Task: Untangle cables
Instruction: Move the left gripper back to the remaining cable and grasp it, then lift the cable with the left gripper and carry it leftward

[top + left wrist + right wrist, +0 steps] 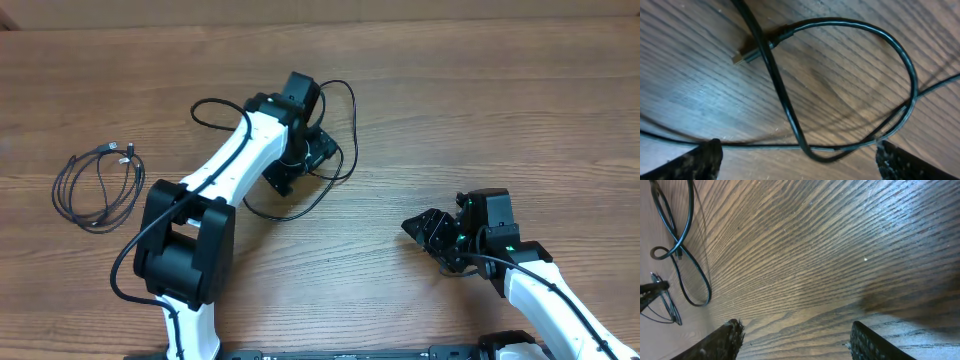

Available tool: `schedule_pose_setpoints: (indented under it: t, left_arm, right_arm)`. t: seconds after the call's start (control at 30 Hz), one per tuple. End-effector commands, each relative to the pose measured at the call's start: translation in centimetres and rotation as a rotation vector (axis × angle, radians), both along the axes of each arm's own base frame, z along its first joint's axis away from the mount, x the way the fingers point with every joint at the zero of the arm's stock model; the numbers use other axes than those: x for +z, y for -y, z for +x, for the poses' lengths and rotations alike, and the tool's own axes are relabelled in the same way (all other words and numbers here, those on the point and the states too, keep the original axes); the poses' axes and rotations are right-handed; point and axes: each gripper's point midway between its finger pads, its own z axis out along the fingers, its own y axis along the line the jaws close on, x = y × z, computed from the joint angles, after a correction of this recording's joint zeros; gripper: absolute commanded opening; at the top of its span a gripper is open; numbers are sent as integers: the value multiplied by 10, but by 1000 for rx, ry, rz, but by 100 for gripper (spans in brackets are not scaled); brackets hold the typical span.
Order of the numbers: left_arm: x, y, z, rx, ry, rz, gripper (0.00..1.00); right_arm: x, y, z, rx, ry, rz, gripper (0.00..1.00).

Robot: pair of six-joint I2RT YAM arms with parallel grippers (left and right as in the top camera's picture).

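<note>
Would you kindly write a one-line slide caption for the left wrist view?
Open left end effector above a looped black cable, its metal plug resting on the wood-grain table.

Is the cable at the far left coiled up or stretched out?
Coiled: the cable lies in a few loose overlapping loops, flat on the table.

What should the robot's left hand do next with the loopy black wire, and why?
Probably ease the left gripper down and close on the cable strand lying between its open, empty fingers. That cable crosses over itself right there, and its plug lies free on the table, so lifting one strand looks likely to open the loop.
</note>
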Motion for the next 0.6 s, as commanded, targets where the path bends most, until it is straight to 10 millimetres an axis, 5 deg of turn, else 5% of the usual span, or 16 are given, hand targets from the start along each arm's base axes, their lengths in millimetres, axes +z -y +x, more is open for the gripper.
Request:
schedule_pose_setpoints:
  t: [0.0,0.3,0.57]
  left_arm:
    - [-17,0,-7,16,-10,35,87]
    - [-18,-2,-5,17,4,48,5]
    - [-4,-6,5,-50,37,50,4]
  right_arm:
    - [1,0,2,1,9,2,67]
    - [1,0,1,1,7,2,67]
    - [1,0,1,1,6,2,67]
